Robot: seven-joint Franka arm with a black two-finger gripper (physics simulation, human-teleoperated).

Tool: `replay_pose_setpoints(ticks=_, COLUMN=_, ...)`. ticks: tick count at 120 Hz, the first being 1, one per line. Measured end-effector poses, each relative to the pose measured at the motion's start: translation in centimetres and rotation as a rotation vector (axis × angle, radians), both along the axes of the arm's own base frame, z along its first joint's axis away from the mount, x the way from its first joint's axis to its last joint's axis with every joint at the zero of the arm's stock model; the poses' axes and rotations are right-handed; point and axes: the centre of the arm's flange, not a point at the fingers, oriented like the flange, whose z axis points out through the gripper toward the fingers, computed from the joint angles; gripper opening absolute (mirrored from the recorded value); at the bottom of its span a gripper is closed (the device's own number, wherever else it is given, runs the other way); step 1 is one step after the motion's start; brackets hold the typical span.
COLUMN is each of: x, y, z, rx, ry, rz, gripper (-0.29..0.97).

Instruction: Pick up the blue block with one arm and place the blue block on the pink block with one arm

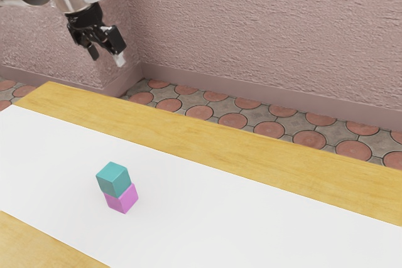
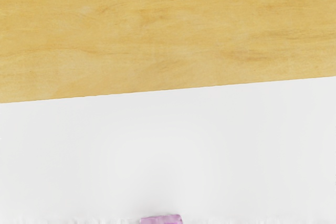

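A teal-blue block [image 1: 112, 177] rests on top of a pink block [image 1: 122, 198], slightly offset toward the exterior view's left, on the white mat. My gripper [image 1: 105, 50] hangs high at the exterior view's upper left, far above and away from the stack. Its fingers stand apart with nothing between them. In the wrist view a sliver of the pink block [image 2: 160, 219] shows at the edge of the picture on the white mat.
The white mat [image 1: 251, 218] covers a wooden table [image 1: 264, 149]. Beyond the table's far edge lie a tiled floor [image 1: 264, 117] and a pink textured wall [image 1: 264, 23].
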Motion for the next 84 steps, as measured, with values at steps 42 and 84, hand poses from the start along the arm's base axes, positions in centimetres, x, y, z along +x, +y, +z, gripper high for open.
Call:
replay_pose_setpoints(ticks=42, x=-1.8, y=3.0, z=4.1, rx=-0.032, ry=0.08, rz=0.019, gripper=0.66)
replay_pose_setpoints(ticks=84, x=-2.3, y=3.5, z=3.7, rx=-0.034, ry=0.12, rz=0.005, gripper=0.66)
